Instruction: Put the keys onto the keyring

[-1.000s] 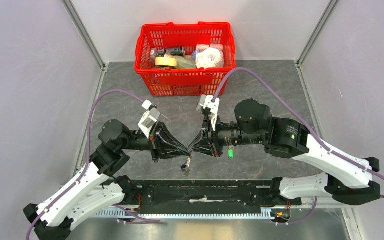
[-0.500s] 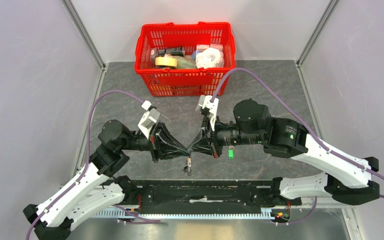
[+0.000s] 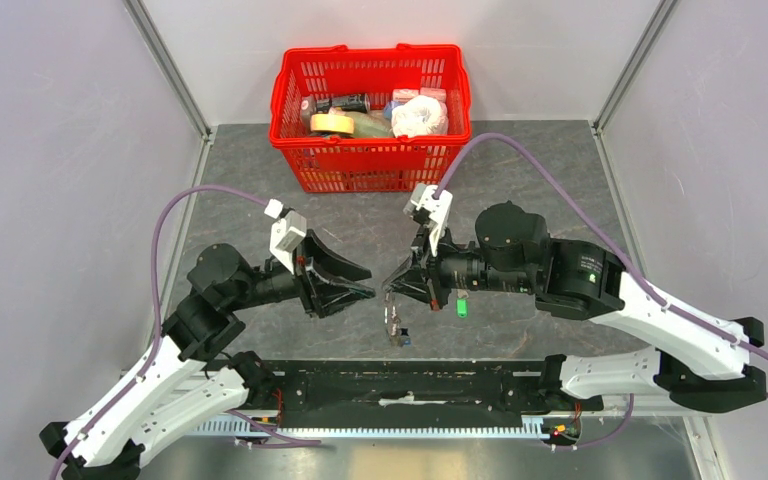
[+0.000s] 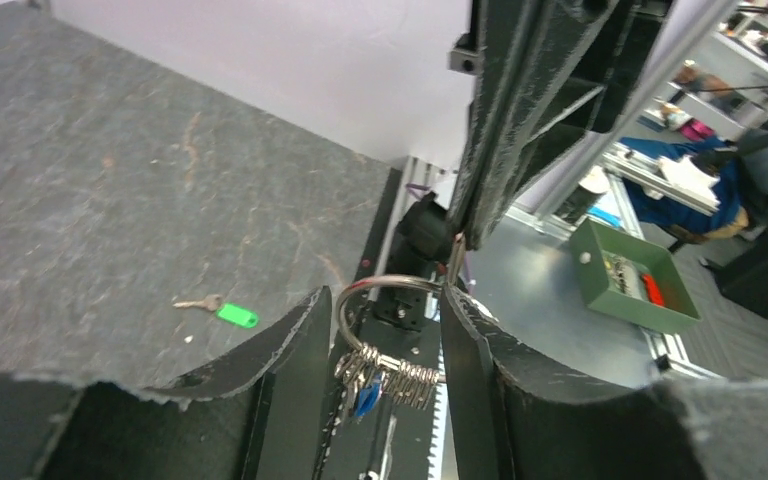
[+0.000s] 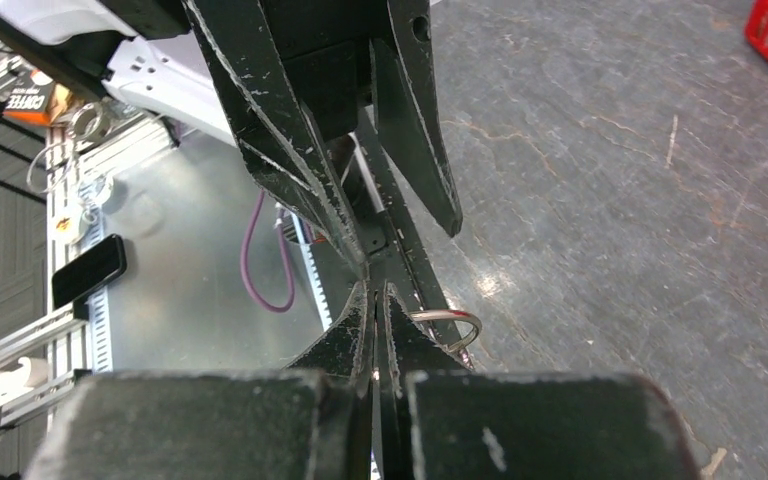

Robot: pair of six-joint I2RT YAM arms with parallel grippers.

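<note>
The keyring [image 3: 393,315] hangs from my right gripper [image 3: 387,285], which is shut on the wire of the ring [image 5: 452,322]. In the left wrist view the ring [image 4: 385,289] carries a bunch of small silvery keys [image 4: 400,375], and a blue head [image 4: 365,397] shows among them. My left gripper [image 3: 371,283] stands open just left of the ring, its fingers [image 4: 290,345] on either side without touching it. The green-headed key [image 3: 460,305] lies flat on the table under the right arm, also seen as the green key [image 4: 237,316].
A red basket [image 3: 370,165] holding a tape roll, bottles and a white bundle stands at the back. A black rail [image 3: 410,385] runs along the near edge between the arm bases. Grey walls close in both sides.
My left gripper has opened and let go of the ring. The right gripper still holds the keyring, which now hangs from it alone.
</note>
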